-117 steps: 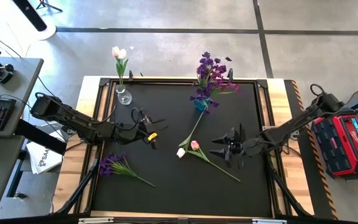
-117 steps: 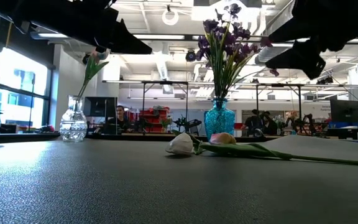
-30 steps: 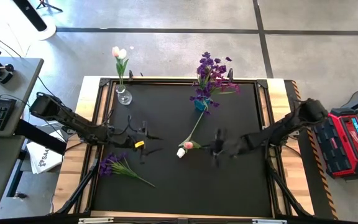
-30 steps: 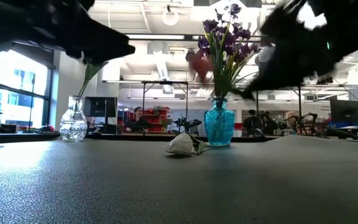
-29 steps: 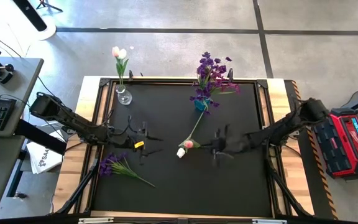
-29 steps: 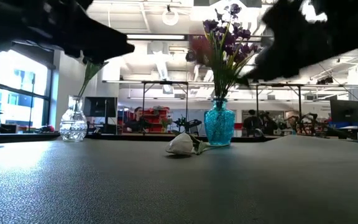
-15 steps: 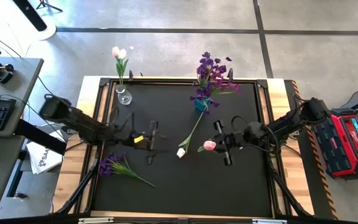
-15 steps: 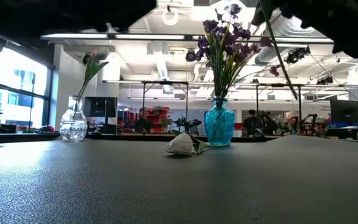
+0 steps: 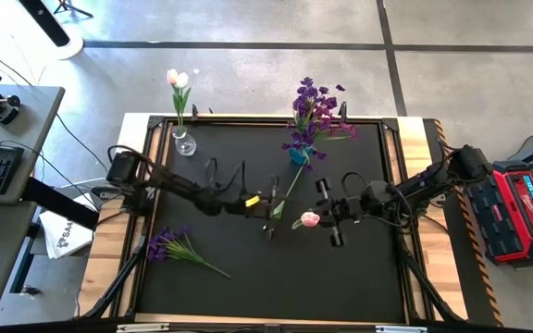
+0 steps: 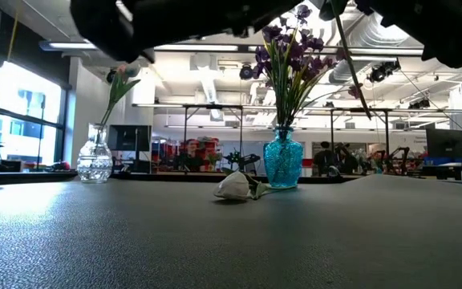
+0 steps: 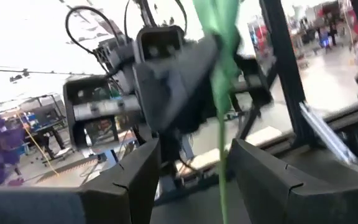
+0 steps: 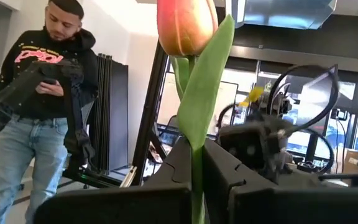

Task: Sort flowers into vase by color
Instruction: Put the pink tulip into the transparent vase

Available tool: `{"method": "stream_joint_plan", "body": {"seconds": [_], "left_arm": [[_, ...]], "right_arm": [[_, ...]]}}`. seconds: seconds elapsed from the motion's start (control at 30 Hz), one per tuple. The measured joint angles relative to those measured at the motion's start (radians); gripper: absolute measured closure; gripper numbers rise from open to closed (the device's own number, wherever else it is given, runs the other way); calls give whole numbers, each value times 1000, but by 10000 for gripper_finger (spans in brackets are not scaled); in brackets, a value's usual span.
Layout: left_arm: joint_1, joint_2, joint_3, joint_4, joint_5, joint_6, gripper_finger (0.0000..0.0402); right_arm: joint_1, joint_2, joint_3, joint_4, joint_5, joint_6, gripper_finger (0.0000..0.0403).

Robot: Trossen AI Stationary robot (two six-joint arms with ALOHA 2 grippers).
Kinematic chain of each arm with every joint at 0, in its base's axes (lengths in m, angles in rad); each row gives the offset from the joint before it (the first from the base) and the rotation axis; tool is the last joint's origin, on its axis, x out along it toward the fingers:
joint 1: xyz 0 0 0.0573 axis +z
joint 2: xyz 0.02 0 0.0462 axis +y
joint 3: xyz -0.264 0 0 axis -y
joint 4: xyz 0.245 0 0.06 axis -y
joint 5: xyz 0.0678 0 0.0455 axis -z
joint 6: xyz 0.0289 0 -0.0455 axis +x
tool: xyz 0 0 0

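While the right gripper point(image 9: 333, 211) stays clamped on the pink tulip point(image 9: 310, 219) above the mat | left gripper point(image 9: 271, 209) fingers apart, facing it | white tulip point(image 10: 235, 185) on table point(image 9: 248, 287).

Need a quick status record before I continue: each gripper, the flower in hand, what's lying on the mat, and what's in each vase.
right gripper: shut on pink tulip, raised above the mat
left gripper: open, mid-mat, facing the pink tulip's stem
white tulip: lying on mat
purple flowers: loose bunch lying near left front
clear vase: holds tulips
blue vase: holds purple flowers
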State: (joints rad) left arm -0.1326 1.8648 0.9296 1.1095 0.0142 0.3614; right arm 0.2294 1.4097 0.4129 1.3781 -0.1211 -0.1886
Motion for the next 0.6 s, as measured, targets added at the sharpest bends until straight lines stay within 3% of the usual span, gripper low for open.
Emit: {"method": "stream_joint_plan", "body": {"seconds": [0.23,0.43,0.6], "left_arm": [[2,10,93,-92,127,-21,220],[3,8,172,-221,130,-20,246],[2,9,174,-225,128,-19,278]], "right_arm": [[1,0,0,-20,1,4,402],[2,-2,0,-21,-5,4,402],[2,-2,0,-28,-4,5,403]]}}
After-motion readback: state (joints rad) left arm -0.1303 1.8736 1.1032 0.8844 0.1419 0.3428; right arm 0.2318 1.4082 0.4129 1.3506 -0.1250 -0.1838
